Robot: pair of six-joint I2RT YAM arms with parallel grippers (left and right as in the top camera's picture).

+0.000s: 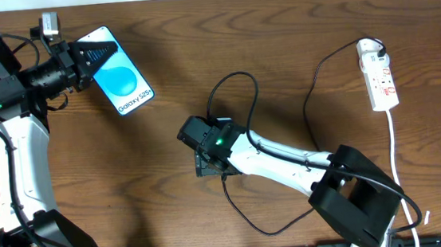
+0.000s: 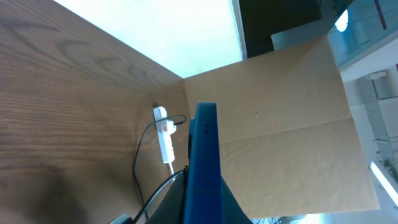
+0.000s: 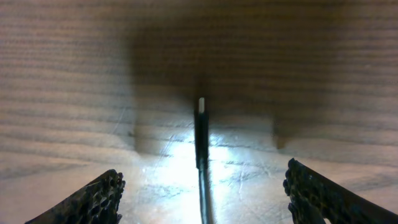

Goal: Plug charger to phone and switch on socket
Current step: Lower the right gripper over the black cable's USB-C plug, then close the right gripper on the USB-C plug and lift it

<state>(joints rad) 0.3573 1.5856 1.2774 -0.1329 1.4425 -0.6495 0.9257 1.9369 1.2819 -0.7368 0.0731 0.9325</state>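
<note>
the phone (image 1: 125,82) is held tilted high above the wooden table (image 1: 276,23), its blue screen with "galaxy s25" facing up. the left gripper (image 1: 90,55) is pinching the phone's upper-left end. in the left wrist view the phone (image 2: 205,162) shows edge-on as a blue slab between the dark fingers. the right gripper (image 1: 207,153) hangs over the table, below and to the right of the phone and well apart from it. seen from the right wrist, its fingers (image 3: 93,199) are spread wide with the charger (image 3: 201,143) lying between them untouched, the small plug tip pointing away from the camera. the socket (image 1: 379,74) lies far to the right of the phone, with the black cable running out from its top end.
</note>
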